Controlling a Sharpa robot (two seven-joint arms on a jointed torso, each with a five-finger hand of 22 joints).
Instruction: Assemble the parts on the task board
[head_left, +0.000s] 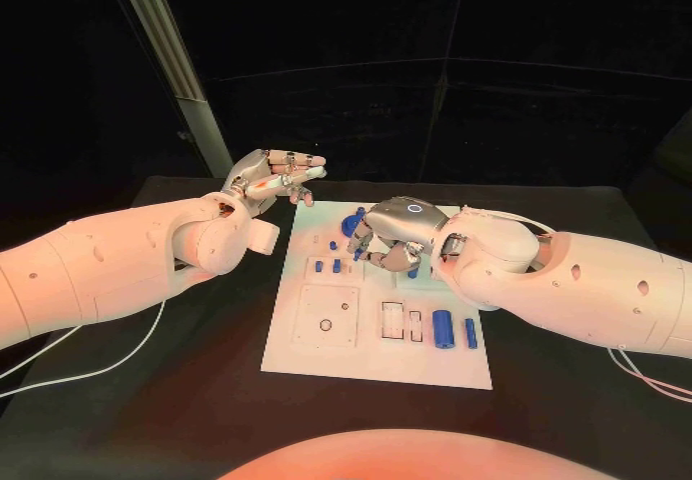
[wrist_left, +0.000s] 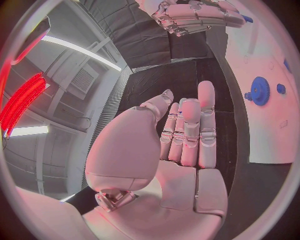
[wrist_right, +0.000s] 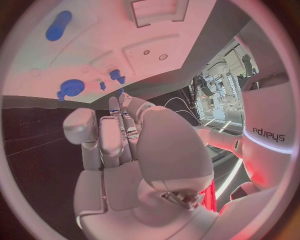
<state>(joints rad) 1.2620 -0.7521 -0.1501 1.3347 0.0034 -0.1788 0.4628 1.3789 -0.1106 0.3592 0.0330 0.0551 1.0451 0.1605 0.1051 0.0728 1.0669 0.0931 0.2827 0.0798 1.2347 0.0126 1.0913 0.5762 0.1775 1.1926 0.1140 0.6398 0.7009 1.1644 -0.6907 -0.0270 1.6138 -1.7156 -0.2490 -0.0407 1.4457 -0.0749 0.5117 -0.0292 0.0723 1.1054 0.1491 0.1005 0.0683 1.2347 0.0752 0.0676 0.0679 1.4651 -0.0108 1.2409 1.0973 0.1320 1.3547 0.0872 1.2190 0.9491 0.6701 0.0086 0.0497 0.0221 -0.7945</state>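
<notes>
Clearly much is left: on the task board (head_left: 378, 360) at the bench's centre, blue parts (head_left: 443, 328) lie loose toward 4 o'clock. The left hand (head_left: 274, 180) hovers empty, fingers apart; the right hand (head_left: 392, 235) curls over pieces near 12 o'clock, grasp unclear.

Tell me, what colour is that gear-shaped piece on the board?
Blue. The gear shows best in the left wrist view.

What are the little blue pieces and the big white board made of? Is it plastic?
The blue pieces, like the gear and the cylinders, look like matte plastic: evenly coloured and without metallic shine. The task board looks like smooth white plastic or painted sheet with cut-out pockets, but I cannot tell which. The table seems covered in dull black cloth or a mat.
</notes>
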